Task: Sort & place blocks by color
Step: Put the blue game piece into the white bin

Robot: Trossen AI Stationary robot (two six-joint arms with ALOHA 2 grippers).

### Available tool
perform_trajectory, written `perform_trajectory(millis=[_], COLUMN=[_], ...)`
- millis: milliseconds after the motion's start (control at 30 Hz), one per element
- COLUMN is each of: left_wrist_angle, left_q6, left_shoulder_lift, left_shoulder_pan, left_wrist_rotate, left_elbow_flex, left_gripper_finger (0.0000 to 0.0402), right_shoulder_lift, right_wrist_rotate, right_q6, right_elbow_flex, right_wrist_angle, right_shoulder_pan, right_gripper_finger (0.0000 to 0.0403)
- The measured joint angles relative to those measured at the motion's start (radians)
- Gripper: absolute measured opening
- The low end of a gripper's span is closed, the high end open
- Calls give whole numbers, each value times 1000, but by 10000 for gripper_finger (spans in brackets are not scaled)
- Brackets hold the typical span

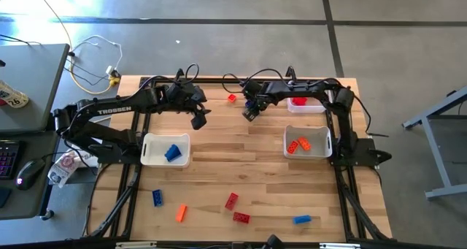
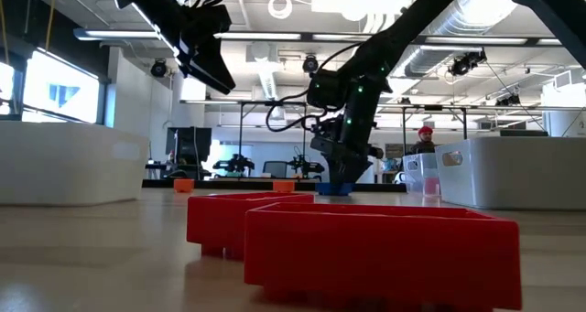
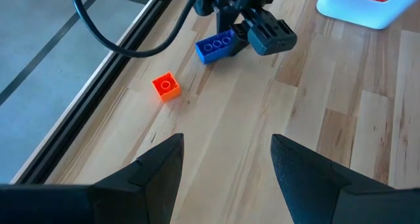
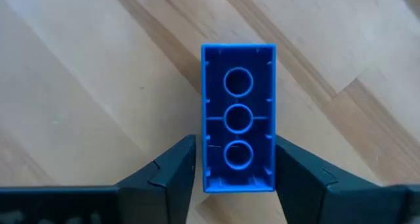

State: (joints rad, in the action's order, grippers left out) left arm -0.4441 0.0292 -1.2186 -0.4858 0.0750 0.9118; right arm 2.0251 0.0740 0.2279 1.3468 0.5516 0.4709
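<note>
Here the table [image 1: 255, 169] carries three bins: a white bin [image 1: 166, 150] on the left with a blue block [image 1: 172, 152] in it, a white bin [image 1: 307, 142] on the right with orange blocks [image 1: 298, 144], and a third bin [image 1: 306, 103] at the far right holding something red. Loose blocks lie across the near half: a blue one [image 1: 157, 198], an orange one [image 1: 181, 212], two red ones [image 1: 231, 200] [image 1: 241, 217] and another blue one [image 1: 301, 219], all well apart from the arms. A small red block [image 1: 232, 98] sits alone by the far edge, just beside the right gripper [image 1: 251, 112]. That gripper is low over the boards at the far middle, its fingers on either long side of a blue block [image 4: 238, 117], touching or nearly so; a firm grasp cannot be told. The high view hides this block under the arm, while the right wrist view shows it hollow side up, three round tubes in a row, long axis running straight out from between the fingers. The left wrist view shows it lying on the wood [image 3: 216, 46], near the small red block [image 3: 166, 86]. The left gripper [image 1: 198, 117] hangs above the table close by, fingers [image 3: 157, 168] part open and empty. In the low view two red blocks [image 2: 380, 248] fill the foreground and block much of the tabletop.
</note>
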Motion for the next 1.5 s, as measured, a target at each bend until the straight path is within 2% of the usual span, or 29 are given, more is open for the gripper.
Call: perform_trajectory(millis=[200,367,800,1200,1500], left_wrist_angle=[3,22,104,111,117], left_q6=[0,-12,-242,-468,-533], left_shoulder_lift=[0,0,0,0,0], left_shoulder_pan=[0,0,0,0,7], left_wrist_rotate=[0,0,0,-1,-45], left_elbow_flex=[0,0,0,0,0], left_gripper_finger=[214,214,214,214,214], right_shoulder_lift=[-2,-8,-132,-210,-235], right_wrist_rotate=[-22,-25,-16,60,205], right_q6=[-1,-25,-136,-210,-357], right_elbow_flex=[0,0,-1,-1,-1], right_wrist_angle=[10,24,30,-24,-128], right_shoulder_pan=[0,-4,-107,-247,-324], right_gripper_finger=[110,110,110,110,110])
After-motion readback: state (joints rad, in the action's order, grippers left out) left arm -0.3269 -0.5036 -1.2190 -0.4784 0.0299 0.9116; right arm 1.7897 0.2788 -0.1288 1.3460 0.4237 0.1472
